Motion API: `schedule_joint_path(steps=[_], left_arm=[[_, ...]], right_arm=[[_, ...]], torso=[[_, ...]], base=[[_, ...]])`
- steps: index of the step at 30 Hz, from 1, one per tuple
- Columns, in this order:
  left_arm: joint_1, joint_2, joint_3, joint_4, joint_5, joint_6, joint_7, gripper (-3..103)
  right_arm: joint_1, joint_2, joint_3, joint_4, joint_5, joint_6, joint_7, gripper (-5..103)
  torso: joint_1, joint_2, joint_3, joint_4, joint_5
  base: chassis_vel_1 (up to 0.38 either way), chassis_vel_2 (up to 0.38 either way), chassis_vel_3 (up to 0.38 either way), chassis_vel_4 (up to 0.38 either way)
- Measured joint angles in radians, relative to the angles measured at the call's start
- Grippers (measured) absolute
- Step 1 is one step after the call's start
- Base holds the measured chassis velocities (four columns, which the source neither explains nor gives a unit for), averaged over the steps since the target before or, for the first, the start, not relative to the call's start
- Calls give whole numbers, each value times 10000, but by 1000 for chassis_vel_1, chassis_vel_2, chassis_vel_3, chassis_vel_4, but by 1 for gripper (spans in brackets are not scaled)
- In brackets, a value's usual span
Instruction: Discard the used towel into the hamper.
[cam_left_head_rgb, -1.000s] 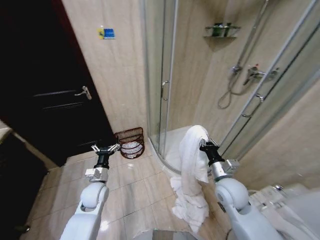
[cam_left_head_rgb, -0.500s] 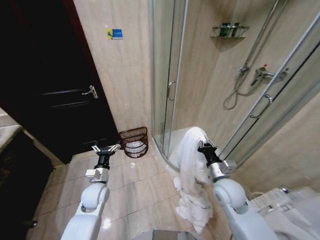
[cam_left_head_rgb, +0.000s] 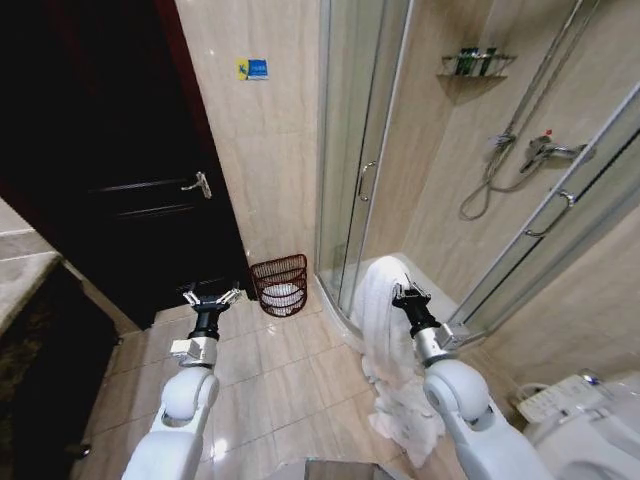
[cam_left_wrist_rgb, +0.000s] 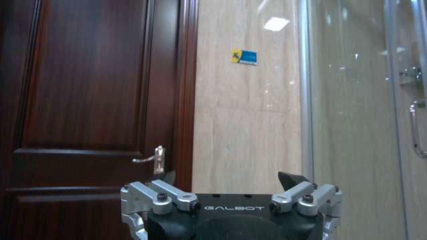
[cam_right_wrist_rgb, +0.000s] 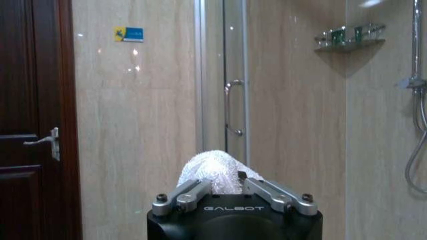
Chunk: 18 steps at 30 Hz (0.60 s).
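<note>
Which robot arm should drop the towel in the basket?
Probably the right. The right gripper already holds the white towel. The left gripper is open and empty, though nearer the hamper.

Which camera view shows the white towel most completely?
The head view is best: the towel hangs from the right gripper in one long drape, its lower end bunched near the floor. The right wrist view gives just a rounded bit of towel between the gripper's fingers. The left wrist view faces the door and wall instead.
</note>
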Motion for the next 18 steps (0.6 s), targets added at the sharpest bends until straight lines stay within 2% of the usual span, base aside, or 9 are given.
schedule_joint_path(steps=[2,5,11,18], left_arm=[[6,-3,1,-13,-1,41,2,100],[32,-1,-17,-25,-18,128,24,100],[48,13,-30,-35,-46,157,41,100],[60,22,-51,-31,-46,157,26,100]], right_arm=[[-6,13,-11,0,0,19,-5,5],[-5,62,-103,2,-6,31,-23,5],[-33,118,-134,-27,-180,71,-120,5],[-51,132,-134,-62,-307,81,-184,5]], torso=[[-3,2,-1,-4,4],[-1,0,0,5,9],[6,-1,2,-4,9],[2,0,1,1,6]], base=[[48,51,-77,-43],[23,7,10,4],[7,11,18,23],[35,56,57,64]])
